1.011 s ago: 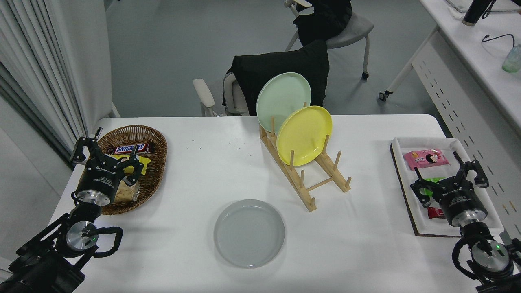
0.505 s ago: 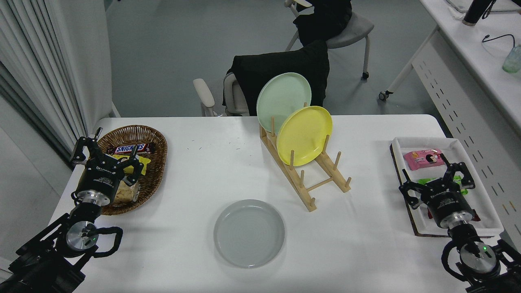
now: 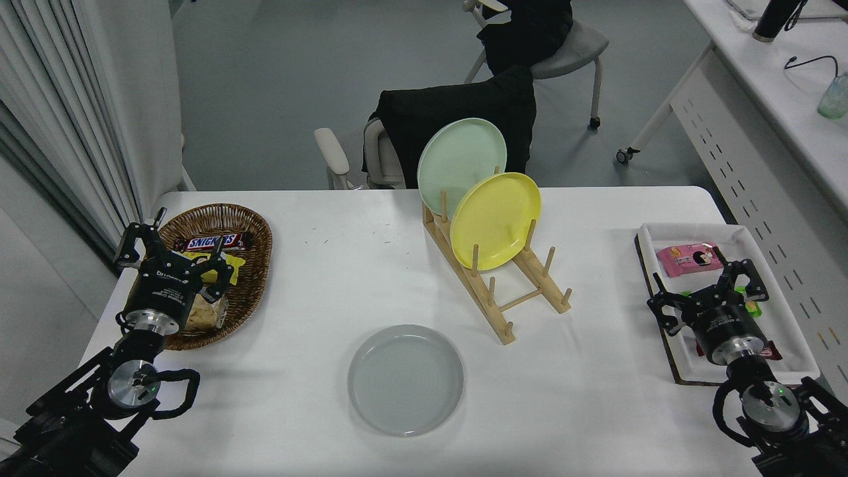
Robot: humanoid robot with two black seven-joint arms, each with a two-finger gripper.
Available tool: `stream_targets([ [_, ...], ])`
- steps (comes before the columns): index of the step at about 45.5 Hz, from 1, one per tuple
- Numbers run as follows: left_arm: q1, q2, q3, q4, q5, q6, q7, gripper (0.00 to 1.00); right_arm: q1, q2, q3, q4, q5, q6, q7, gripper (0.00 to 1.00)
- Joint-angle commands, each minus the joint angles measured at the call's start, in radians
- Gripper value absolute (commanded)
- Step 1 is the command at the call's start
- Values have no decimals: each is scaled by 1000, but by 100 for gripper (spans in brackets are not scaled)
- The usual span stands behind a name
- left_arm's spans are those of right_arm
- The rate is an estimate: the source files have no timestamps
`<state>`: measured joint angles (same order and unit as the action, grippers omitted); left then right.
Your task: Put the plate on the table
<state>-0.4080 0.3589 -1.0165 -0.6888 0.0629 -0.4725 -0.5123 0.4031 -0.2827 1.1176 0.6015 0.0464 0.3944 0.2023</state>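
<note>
The pale grey plate (image 3: 405, 379) lies flat on the white table (image 3: 344, 265), near its front edge at the middle. Nothing touches it. My right gripper (image 3: 707, 288) is open and empty, far to the plate's right, over the white tray's left part. My left gripper (image 3: 173, 250) is open and empty, parked at the lower left over the wicker basket.
A wooden rack (image 3: 493, 291) behind the grey plate holds a yellow plate (image 3: 495, 220) and a mint-green plate (image 3: 460, 162) upright. A wicker basket (image 3: 255, 265) with snacks stands at the left. A white tray (image 3: 689, 233) with snack packets stands at the right. A chair with a black coat (image 3: 457, 119) is behind the table.
My right gripper has moved left, staying open. The grey plate and the left arm have not moved.
</note>
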Motion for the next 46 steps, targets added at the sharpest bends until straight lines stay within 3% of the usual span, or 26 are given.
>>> stream_targets([
  [1, 0, 0, -1, 0, 0, 0, 1, 98, -9, -9, -13, 113, -2, -75, 0, 100],
  [46, 0, 0, -1, 0, 0, 0, 0, 98, -21, -27, -48, 175, -62, -54, 11, 100],
])
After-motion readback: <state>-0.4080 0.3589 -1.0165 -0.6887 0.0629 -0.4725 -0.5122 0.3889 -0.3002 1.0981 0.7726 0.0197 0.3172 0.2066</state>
